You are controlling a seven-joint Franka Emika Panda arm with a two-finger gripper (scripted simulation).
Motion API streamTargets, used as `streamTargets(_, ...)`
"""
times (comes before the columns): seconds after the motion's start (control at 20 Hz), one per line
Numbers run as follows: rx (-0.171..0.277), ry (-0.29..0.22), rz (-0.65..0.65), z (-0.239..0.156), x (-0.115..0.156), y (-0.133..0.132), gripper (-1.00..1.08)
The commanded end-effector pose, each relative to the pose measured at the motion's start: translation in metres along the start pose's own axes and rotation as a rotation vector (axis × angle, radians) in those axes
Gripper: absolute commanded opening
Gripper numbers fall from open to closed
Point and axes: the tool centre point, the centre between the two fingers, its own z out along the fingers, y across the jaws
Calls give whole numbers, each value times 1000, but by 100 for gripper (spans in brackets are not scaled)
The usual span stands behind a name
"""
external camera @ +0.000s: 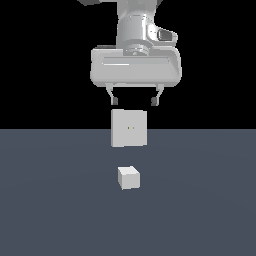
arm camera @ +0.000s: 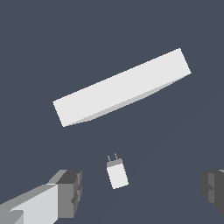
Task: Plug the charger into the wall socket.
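Note:
The charger point(external camera: 129, 177) is a small white-grey cube lying on the dark floor, nearer the camera than the wall socket point(external camera: 129, 128). The socket is an upright square plate with two tiny dots at its centre. In the wrist view the charger point(arm camera: 117, 174) shows two short prongs pointing toward the socket point(arm camera: 122, 86), seen from above as a long slab. My gripper point(external camera: 134, 101) hangs open high above both, holding nothing; its fingers point(arm camera: 70, 192) stand far apart on either side of the charger in the wrist view.
A flat dark grey floor point(external camera: 60, 200) stretches all around the two objects. Behind it the background is black.

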Motion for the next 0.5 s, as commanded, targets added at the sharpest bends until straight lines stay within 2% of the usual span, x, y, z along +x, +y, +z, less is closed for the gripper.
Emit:
streamTargets(0.0,1,11,-10,3,-3,-1,100)
streamTargets(0.45,8,80,-74,21,-21,-4,100)
